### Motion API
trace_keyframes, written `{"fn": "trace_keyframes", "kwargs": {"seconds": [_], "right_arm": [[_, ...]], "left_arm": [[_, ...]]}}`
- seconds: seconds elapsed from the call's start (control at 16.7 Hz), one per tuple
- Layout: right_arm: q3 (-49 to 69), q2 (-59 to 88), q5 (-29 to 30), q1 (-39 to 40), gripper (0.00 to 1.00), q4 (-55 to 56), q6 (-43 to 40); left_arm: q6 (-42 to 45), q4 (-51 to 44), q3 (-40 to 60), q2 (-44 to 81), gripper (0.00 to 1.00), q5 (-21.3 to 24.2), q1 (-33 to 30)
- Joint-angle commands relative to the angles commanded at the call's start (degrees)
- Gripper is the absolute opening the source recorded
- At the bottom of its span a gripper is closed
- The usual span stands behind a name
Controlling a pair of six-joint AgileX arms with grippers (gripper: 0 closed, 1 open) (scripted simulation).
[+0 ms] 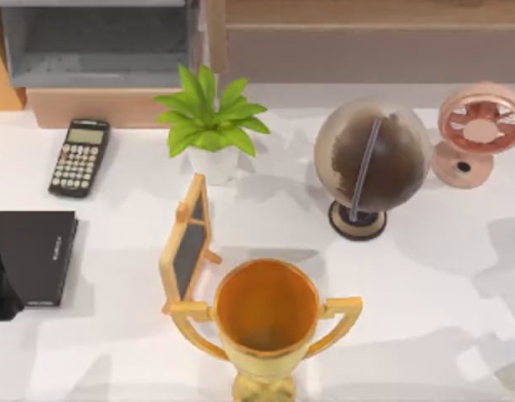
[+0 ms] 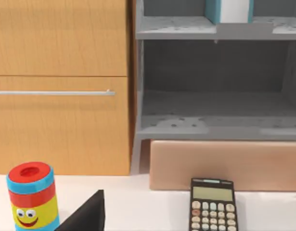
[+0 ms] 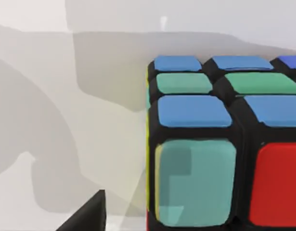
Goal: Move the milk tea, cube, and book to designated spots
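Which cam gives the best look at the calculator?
Top view: the whole calculator lies flat on the table's left side, beside the potted plant. The left wrist view has it closer, below the grey shelf, but cut off at the frame edge.

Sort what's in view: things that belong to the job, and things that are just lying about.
Job: cube on the table; teal-blue book standing on the upper shelf.

Lying about: calculator, black book, plant, globe, pink fan, trophy, small chalkboard, striped smiley-face can.
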Motion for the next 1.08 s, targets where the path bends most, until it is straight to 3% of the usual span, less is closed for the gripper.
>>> {"fn": "trace_keyframes", "kwargs": {"seconds": [0.72,1.08], "right_arm": [[0.00,0.00,0.00,0.00,0.02,0.00,0.00],[0.00,0.00,0.00,0.00,0.00,0.00,0.00]], "left_arm": [[0.00,0.00,0.00,0.00,1.00,0.00,0.00],[0.00,0.00,0.00,0.00,1.00,0.00,0.00]]}}
